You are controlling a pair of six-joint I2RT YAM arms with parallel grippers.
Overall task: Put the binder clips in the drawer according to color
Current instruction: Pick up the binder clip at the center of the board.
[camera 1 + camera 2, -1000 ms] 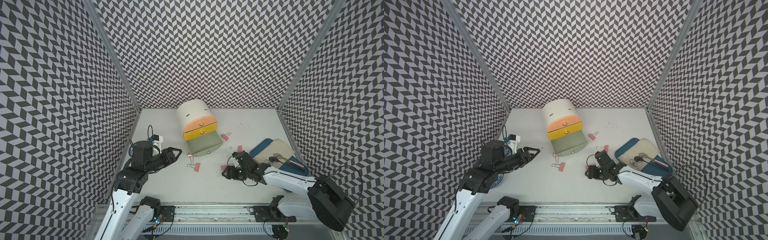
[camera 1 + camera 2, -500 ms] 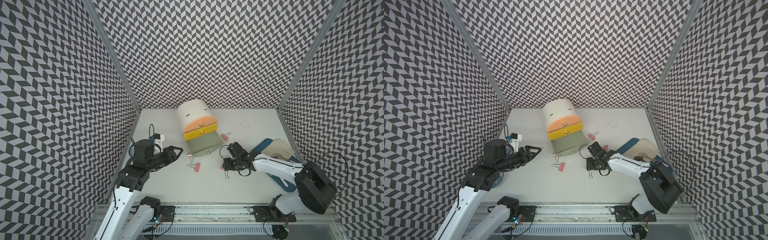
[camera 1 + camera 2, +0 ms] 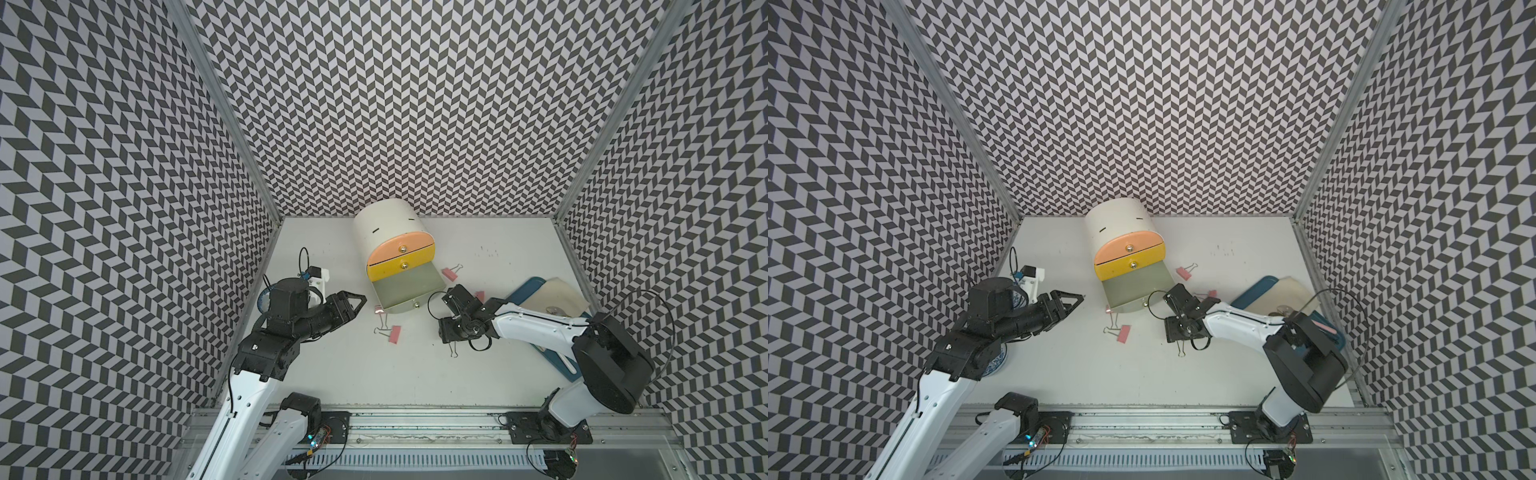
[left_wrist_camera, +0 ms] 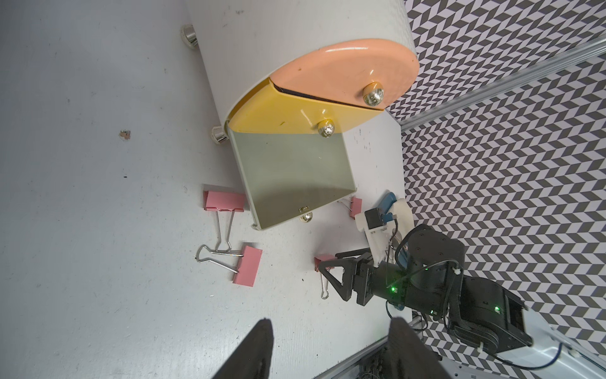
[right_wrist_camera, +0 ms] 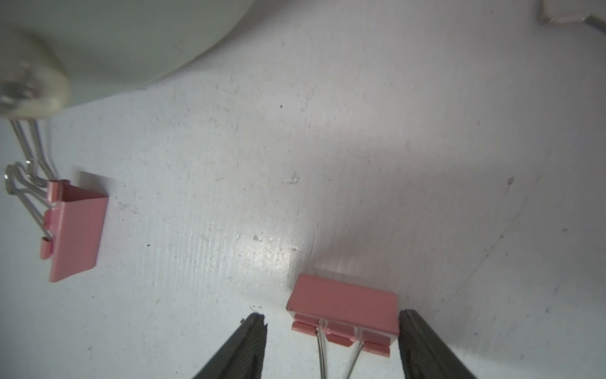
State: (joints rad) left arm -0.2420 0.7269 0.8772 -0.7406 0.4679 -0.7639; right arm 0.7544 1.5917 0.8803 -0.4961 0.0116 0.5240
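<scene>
Pink binder clip (image 5: 344,300) lying flat on the table (image 3: 374,374), just off the knobbed front of the open green drawer (image 3: 409,291) on the right arm's side. The right gripper (image 5: 331,315) frames it with fingers (image 5: 423,341) apart, one at each short end of the body. One finger appears to touch that end and the other stands clear, so nothing is clamped yet. The left gripper (image 4: 331,323) hangs well off the drawer's opposite side, its fingers likewise apart and empty. Four more pink clips lie around the drawer: one against its front corner (image 3: 378,309), one just in front of that (image 3: 394,334) with the wire handles of the two meeting, and two beside its side wall (image 3: 449,273) (image 3: 479,296). No clip shows inside the drawer, and no teal or blue clip is in view. The clip is probably light and rigid: folded, painted sheet metal, smooth and likely slippery, with sloping faces that could squirt out of a pinch. The silver wire handles (image 5: 334,357) look free to pivot and too thin for a firm hold. The end-to-end grasp across the body, as lined up here, seems the surest, taken low near the table.
</scene>
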